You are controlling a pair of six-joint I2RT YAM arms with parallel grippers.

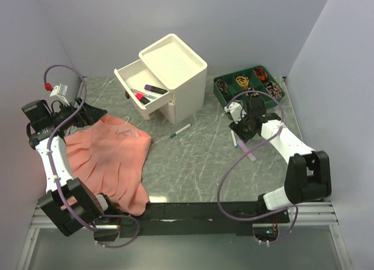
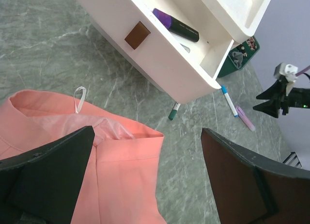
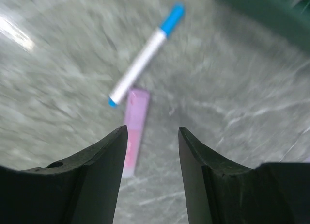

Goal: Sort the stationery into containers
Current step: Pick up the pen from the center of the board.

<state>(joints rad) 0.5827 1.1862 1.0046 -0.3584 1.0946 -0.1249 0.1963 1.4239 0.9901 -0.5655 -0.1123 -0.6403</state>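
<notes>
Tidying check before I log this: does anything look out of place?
A salmon-pink cloth lies rumpled at the left, odd among stationery. The cabinet has its top drawer open, while a green-capped marker, blue-capped pen and pale pink stick lie loose outside.

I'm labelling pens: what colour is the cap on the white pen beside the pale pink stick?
Bright blue; the white pen shows best in the right wrist view.

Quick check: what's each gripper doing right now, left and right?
Left gripper: open, empty, over the salmon-pink cloth.
Right gripper: open, empty, above a pink stick beside the blue-capped pen.
</notes>
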